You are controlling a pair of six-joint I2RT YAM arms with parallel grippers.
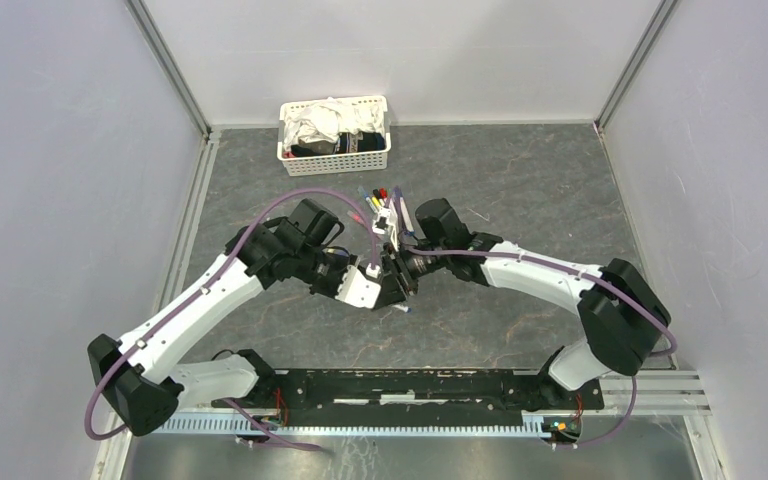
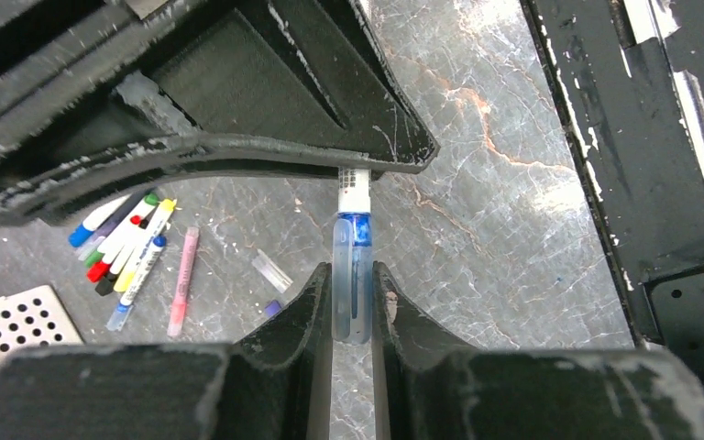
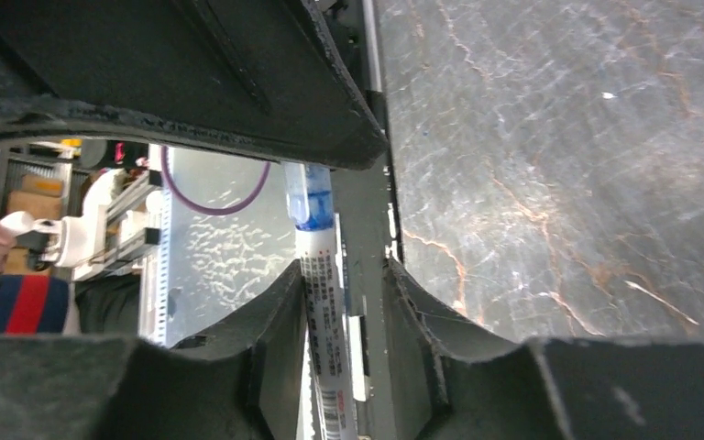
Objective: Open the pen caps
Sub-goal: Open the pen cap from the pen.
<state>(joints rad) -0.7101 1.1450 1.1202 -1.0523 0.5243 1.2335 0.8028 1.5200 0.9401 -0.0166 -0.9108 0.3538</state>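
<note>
With one pen (image 2: pixel 353 188) between them, the two arms meet above the middle of the grey table (image 1: pixel 520 180). The left gripper (image 2: pixel 353 286) is closed on the clear cap (image 2: pixel 352 261) of this pen. In the left wrist view its two fingers press the cap from both sides. The blue end of the pen shows through the clear plastic, so the cap is on the pen. The white barrel, with small print on it, comes out of the cap and goes under the black fingers of the other arm. The right gripper (image 3: pixel 341 275) is closing on the barrel. In the right wrist view the barrel runs between its fingers, lying against the left one, and the blue end with the clear cap points away toward the left gripper. As far as I can tell, the pen is held off the table surface.

The other pens (image 2: pixel 124 243) lie together in a loose bunch on the table, beyond the grippers and near the white basket (image 1: pixel 335 158). The basket stands at the far wall with cloths in it. The ends of these pens are blue, green, red, yellow and black. A pink pen (image 2: pixel 183 275) lies just beside the bunch, a little apart from it. Near it lie a loose clear cap (image 2: pixel 272 271) and a small purple piece (image 2: pixel 273 308), too small to name with certainty.
</note>
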